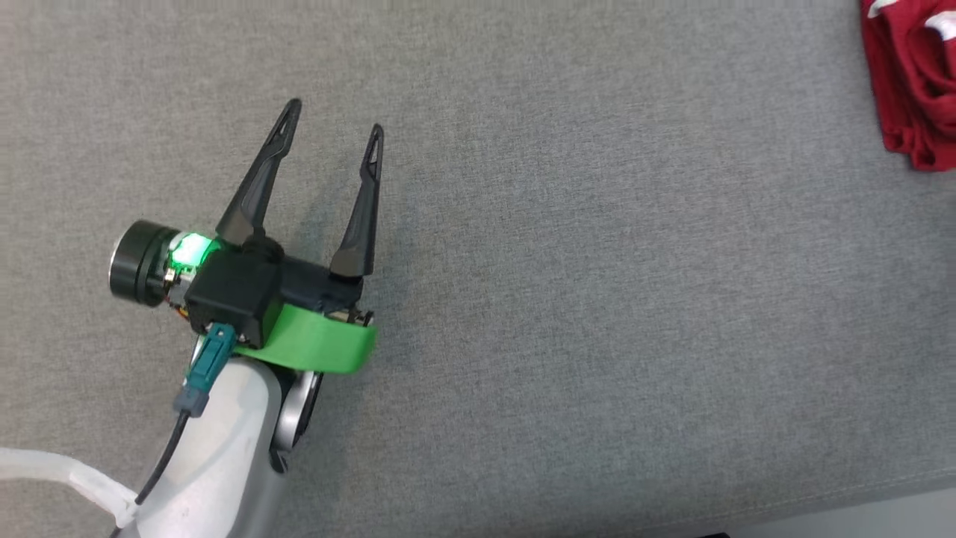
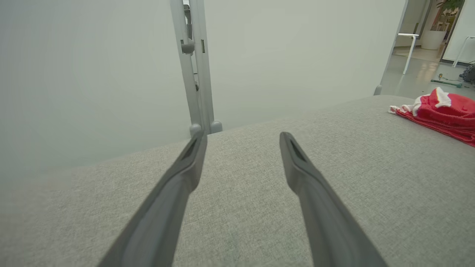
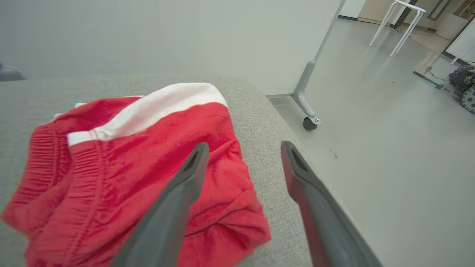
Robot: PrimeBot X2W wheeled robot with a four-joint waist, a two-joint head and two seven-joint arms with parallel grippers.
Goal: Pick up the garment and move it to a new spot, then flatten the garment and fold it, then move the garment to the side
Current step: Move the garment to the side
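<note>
Dark fingers of your right gripper (image 3: pixel 245 144) rise closest to the lens in the right wrist view. They are spread wide with nothing pinched between them, so that gripper is released. The finger on that view's left crosses in front of the garment (image 3: pixel 130 159), a pair of red shorts with a white band and a gathered elastic waist. Whether it touches the cloth, you cannot tell.

Your left gripper (image 1: pixel 335 114) is just as wide open and holds nothing. Its fingers point across bare grey fabric surface (image 1: pixel 597 299), with a green light (image 1: pixel 190 250) glowing at the wrist and a green band (image 1: pixel 321 347) below it.

The shorts lie bunched near the right-hand end of that surface, close to its edge and well apart from the left gripper. In the head view you get just a red corner of them at the upper right.

Beyond the edge, the right wrist view gives you pale floor (image 3: pixel 389 148), a grey stand foot on a caster (image 3: pixel 310 122), white furniture legs (image 3: pixel 400 22) and a teal-handled tool (image 3: pixel 426 79) on the floor. The left wrist view adds a grey upright post (image 2: pixel 195 74) against a pale wall behind the surface. It also shows the shorts from a low, distant angle at the far right.
</note>
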